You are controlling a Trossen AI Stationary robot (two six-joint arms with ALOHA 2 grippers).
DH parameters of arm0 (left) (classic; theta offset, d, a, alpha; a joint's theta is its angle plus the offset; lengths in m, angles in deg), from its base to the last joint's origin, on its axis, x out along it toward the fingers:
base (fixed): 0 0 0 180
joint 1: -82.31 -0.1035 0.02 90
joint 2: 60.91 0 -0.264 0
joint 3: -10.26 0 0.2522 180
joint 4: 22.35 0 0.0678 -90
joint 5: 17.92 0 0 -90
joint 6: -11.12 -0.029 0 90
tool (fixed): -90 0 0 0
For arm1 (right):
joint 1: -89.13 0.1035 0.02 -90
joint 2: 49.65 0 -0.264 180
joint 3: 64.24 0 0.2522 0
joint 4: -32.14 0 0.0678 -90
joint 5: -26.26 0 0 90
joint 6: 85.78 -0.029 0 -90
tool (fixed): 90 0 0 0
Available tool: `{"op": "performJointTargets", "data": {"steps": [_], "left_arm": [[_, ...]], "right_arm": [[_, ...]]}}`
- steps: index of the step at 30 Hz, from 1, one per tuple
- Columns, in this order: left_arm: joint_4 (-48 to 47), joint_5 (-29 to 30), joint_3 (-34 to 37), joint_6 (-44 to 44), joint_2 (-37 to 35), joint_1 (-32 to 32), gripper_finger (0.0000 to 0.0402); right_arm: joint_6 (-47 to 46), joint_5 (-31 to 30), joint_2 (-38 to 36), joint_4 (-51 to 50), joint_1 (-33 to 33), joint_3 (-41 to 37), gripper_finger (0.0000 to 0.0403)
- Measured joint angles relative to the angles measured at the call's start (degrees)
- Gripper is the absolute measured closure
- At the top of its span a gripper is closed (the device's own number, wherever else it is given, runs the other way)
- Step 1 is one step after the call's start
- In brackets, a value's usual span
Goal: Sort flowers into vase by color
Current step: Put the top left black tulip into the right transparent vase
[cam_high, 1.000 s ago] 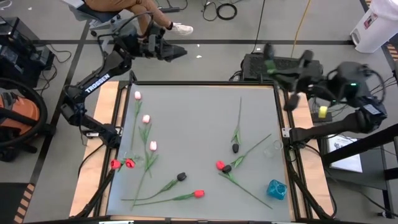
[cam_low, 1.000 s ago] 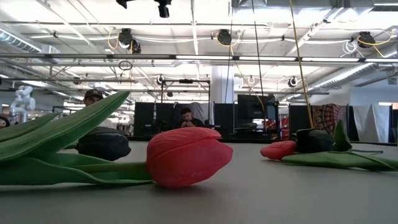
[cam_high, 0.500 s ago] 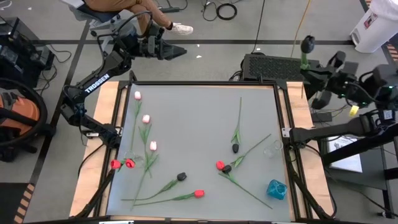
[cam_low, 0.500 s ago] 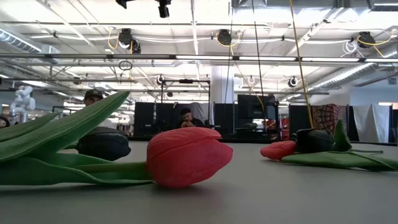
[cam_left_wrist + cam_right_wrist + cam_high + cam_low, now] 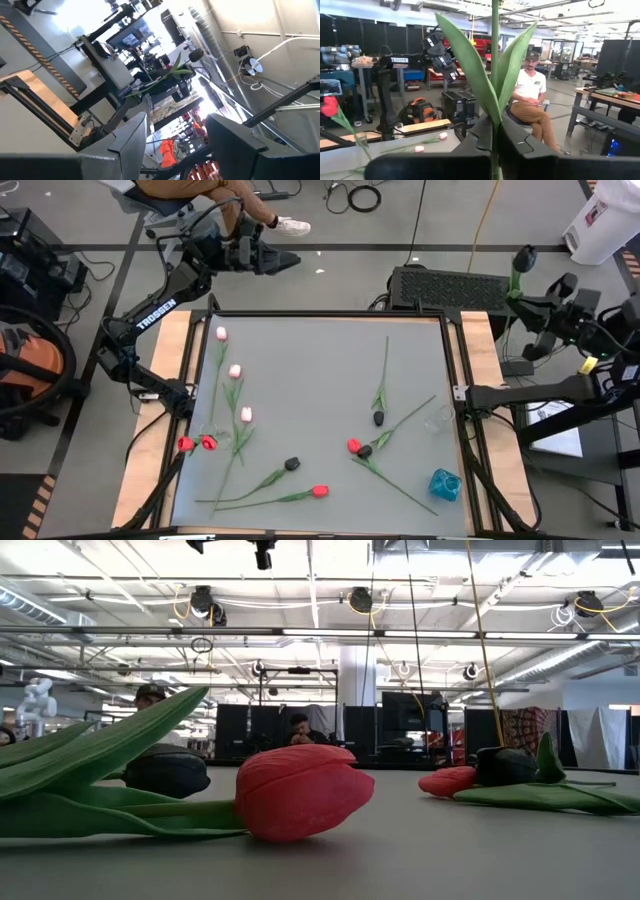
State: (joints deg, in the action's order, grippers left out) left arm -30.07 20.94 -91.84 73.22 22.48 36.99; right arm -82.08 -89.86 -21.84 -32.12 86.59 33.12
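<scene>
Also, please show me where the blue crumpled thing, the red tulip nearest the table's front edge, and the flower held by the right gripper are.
Blue crumpled thing (image 5: 444,484): high view, its middle.
Red tulip (image 5: 320,491): high view, head.
Held flower (image 5: 494,75): right wrist view, green stem.

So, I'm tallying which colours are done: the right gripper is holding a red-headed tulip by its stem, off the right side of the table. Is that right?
Not quite: the head is black, not red. The high view shows the right gripper off the table's right side, shut on the stem of a black tulip, and the right wrist view shows the stem and leaves between its fingers.
</scene>
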Motion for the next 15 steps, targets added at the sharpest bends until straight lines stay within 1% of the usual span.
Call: {"op": "performJointTargets", "data": {"steps": [5,15], "left_arm": [[-0.02,0.75,0.0,-1.17,0.0,0.02,0.0194],[-0.03,2.84,0.0,-1.18,0.0,0.02,0.0194]], "right_arm": [[-0.72,-2.49,-5.39,1.01,0.0,-5.49,0.0403],[-3.12,-2.39,-15.63,8.78,-0.02,-18.84,0.0403]]}}
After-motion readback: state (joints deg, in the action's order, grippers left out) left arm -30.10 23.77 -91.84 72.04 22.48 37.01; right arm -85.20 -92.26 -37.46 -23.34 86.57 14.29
